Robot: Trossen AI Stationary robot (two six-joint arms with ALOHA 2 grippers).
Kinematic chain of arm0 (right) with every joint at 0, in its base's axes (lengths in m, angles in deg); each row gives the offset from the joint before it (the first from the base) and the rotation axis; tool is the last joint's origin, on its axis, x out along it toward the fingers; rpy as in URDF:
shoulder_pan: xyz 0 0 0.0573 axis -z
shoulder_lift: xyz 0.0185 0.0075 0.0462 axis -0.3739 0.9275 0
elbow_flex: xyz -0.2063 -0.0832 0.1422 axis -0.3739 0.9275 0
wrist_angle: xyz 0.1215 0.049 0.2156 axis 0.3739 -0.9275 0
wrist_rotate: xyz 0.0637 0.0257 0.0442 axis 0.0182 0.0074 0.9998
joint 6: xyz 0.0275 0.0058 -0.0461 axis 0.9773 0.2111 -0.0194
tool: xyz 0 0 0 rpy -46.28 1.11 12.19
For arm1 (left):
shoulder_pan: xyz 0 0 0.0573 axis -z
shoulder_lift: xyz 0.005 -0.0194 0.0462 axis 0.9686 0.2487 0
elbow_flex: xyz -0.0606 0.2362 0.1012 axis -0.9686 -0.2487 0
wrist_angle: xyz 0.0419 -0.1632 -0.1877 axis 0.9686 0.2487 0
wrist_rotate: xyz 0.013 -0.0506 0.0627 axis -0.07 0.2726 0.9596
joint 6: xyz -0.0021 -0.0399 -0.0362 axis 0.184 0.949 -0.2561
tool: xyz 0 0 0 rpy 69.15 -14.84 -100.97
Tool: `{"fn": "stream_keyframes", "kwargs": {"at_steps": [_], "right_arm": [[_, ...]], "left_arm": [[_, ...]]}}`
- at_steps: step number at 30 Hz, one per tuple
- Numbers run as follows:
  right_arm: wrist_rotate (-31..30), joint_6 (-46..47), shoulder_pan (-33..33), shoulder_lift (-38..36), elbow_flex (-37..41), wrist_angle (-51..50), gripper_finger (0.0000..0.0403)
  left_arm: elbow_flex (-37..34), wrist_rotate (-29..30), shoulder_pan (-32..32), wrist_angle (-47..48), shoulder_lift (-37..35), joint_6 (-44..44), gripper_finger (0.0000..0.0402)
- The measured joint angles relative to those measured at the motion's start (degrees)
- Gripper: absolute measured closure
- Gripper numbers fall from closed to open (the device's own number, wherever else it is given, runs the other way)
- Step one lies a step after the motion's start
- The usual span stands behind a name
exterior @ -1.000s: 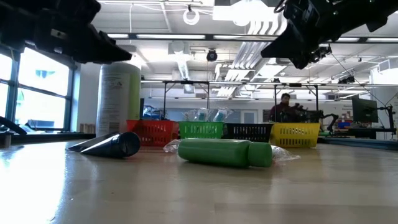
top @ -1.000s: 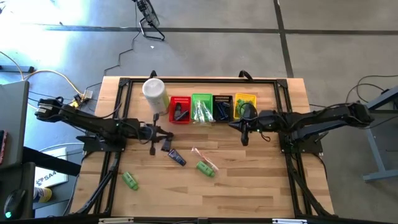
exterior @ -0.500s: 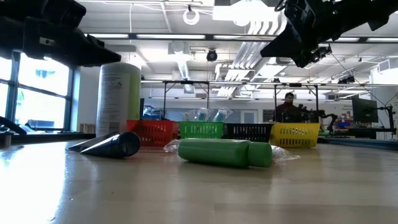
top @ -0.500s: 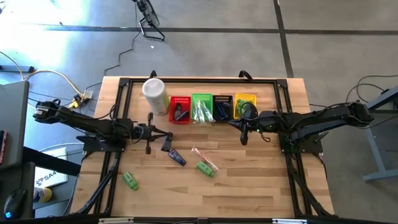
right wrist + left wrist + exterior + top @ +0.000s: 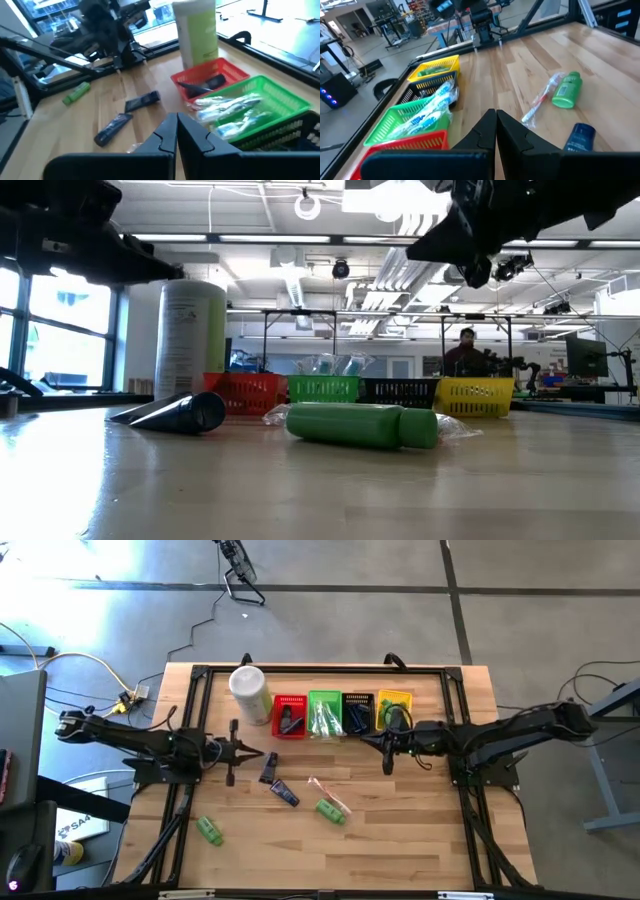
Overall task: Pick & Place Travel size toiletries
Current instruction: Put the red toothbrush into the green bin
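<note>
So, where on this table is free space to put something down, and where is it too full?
The table is bare on its right half, in front of the right gripper, and in the near-left corner beyond the lone green bottle. It is crowded along the back, by the white canister and the baskets, and mid-table around the dark tubes.

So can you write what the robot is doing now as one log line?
left gripper: shut, empty, above table | right gripper: shut, empty, near yellow basket | loose on table: two green bottles, two dark tubes, wrapped stick

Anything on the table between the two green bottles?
No. In the high view the stretch from the green bottle near the front left to the green bottle mid-table is bare wood; the dark tubes lie farther back.
</note>
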Motion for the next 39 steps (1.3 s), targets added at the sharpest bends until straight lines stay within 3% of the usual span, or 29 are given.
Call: {"fn": "stream_keyframes", "kwargs": {"at_steps": [10, 29, 39], "right_arm": [[-4.4, -1.4, -4.0, 8.1, -8.0, -2.0, 0.0399], [-3.0, 5.9, -4.0, 28.6, -33.1, -31.0, 0.0399], [1.6, 9.2, -4.7, 35.4, -41.3, -38.4, 0.0399]], "left_arm": [[0.0, -0.3, 0.0, 6.8, -9.2, 2.1, 0.0394], [0.0, -0.3, 0.0, 7.4, -9.4, 3.1, 0.0394], [0.0, -0.4, 0.0, 7.4, -9.4, 3.3, 0.0394]]}}
